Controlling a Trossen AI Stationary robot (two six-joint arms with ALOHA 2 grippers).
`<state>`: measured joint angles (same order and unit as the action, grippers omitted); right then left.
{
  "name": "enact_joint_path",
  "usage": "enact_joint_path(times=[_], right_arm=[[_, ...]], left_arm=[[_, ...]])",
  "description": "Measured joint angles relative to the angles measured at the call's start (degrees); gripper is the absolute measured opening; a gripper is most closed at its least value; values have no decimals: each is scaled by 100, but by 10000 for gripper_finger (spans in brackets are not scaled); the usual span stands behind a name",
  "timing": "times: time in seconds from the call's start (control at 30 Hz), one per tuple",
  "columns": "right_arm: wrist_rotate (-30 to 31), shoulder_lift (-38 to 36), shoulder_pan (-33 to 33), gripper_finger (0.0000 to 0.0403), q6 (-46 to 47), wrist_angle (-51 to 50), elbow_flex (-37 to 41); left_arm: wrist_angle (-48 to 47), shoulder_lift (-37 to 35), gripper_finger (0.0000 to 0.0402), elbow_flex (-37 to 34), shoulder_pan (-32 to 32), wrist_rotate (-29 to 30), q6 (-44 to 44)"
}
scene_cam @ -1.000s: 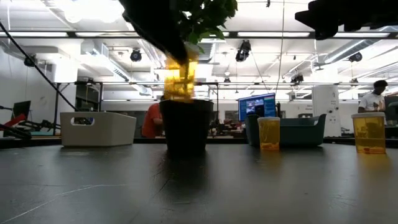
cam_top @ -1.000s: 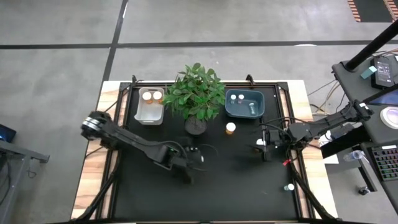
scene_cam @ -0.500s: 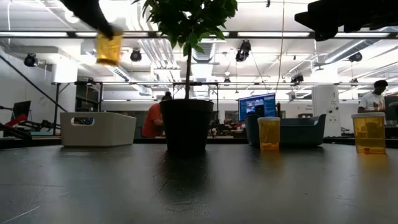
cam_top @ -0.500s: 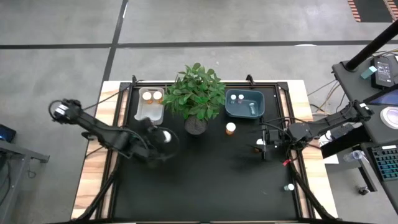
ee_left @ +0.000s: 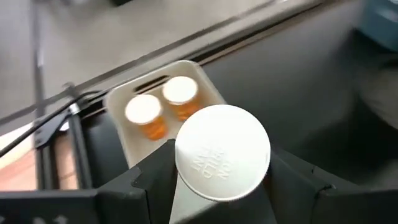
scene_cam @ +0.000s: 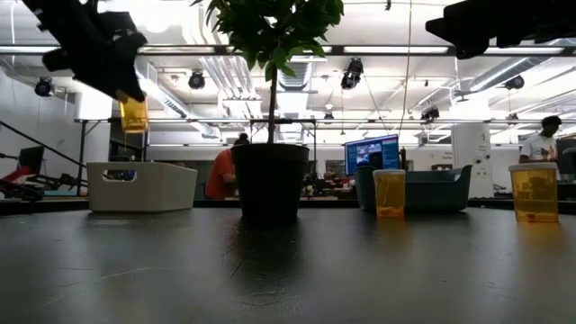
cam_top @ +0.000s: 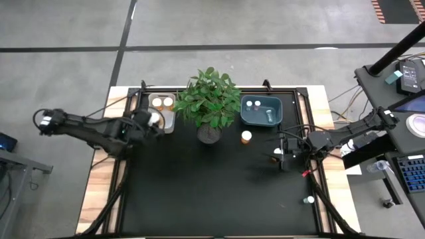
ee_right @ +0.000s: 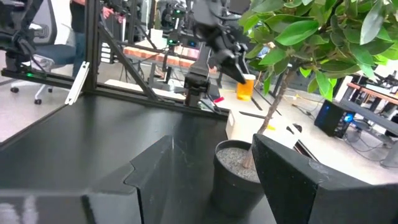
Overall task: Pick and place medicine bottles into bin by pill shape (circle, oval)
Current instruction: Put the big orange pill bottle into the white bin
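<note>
My left gripper (cam_top: 154,119) is shut on an orange-amber medicine bottle with a white cap (ee_left: 222,152). It holds the bottle in the air over the near end of the white bin (cam_top: 171,126). Two amber bottles (ee_left: 144,112) (ee_left: 180,92) stand in that bin. My right gripper (cam_top: 284,157) is open and empty at the table's right, beside and above a white-capped bottle (cam_top: 277,153) that stands on the table. Another amber bottle (cam_top: 246,137) stands in front of the blue bin (cam_top: 261,119), which holds small pale bottles. My left gripper pinches the bottle between its two fingers (ee_left: 155,180), one on each side of its upper part just under the cap (ee_left: 186,186). The fingers come slanting down from the table's left. The amber body (scene_cam: 133,114) hangs below them, cap up, lifted clear above the white bin.
A leafy potted plant (cam_top: 210,106) stands between the two bins at the far middle. A tiny pale bottle (cam_top: 309,199) lies at the right near edge. The black mat (cam_top: 219,192) is bare in the middle and near part.
My left gripper has carried the amber bottle from the middle of the table toward the far left, past the plant pot, to above the white bin. The bottle has stayed lifted clear and cap up.
</note>
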<state>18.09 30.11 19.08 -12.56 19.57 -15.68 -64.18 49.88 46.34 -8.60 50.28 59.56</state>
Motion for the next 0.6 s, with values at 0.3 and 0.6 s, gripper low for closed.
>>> enact_joint_path(times=[0.3, 0.6], right_arm=[[7, -2, -1, 210, -49, 48, 0], [7, -4, 0, 210, -52, 48, 0]], left_arm=[[1663, 10, 185, -398, 1444, -51, -1301], [2238, 659, 185, -511, 2643, -543, -1789]])
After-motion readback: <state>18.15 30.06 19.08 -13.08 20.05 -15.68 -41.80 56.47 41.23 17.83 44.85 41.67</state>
